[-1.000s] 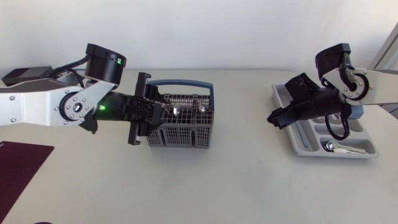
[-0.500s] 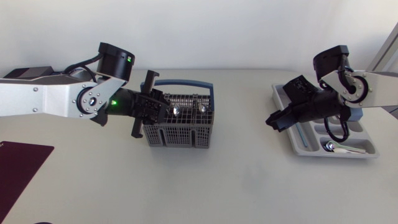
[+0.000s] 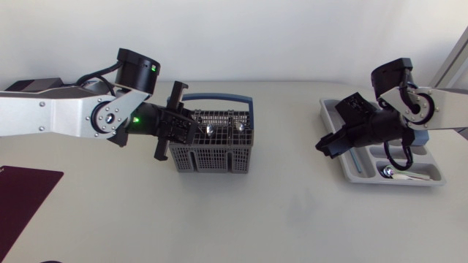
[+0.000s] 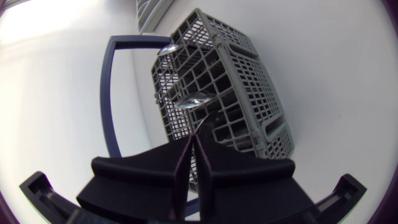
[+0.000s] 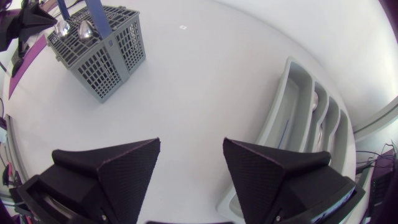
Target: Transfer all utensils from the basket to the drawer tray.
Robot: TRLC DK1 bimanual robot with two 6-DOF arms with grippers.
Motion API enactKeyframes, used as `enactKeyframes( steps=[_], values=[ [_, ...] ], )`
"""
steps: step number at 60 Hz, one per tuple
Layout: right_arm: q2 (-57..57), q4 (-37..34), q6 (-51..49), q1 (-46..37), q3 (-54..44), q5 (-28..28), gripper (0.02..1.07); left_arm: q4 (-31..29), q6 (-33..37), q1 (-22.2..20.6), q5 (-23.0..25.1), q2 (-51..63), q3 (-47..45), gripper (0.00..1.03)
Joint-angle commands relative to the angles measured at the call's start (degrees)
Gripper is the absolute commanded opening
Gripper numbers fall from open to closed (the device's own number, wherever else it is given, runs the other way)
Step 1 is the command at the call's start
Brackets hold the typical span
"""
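A grey mesh basket (image 3: 212, 155) with a blue handle (image 3: 217, 97) holds two spoons, bowls up (image 3: 208, 130) (image 3: 236, 126). My left gripper (image 3: 191, 126) is level with the basket's left rim. In the left wrist view its fingers (image 4: 193, 140) are pressed together with only a thin slit and nothing visible between them. The nearer spoon (image 4: 194, 99) is just ahead of the tips, the other spoon (image 4: 169, 48) farther on. My right gripper (image 3: 327, 145) hangs open and empty by the left edge of the grey drawer tray (image 3: 333, 109). One spoon (image 3: 395, 172) lies in the tray.
A dark maroon mat (image 3: 22, 197) lies at the table's front left corner. From the right wrist, the basket (image 5: 99, 53) is far ahead of the open gripper (image 5: 191, 149), and the tray (image 5: 292, 106) is beside it.
My left arm has moved right, bringing its gripper up to the basket's rim, then held still. My right gripper has shifted only slightly.
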Motion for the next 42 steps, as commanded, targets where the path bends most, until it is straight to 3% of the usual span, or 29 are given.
enactKeyframes(
  steps=[1, 42],
  values=[
    [-0.4, 0.2, -1.0, -0.2, -1.9, 0.0, 0.76, 0.0, 1.9, -0.8, 0.2, 1.6, 1.3, 0.04],
    [-3.0, 0.5, -0.5, 0.6, -4.5, -0.1, 0.76, -1.9, 1.2, -0.7, 0.4, -4.7, 2.5, 0.04]
  ],
)
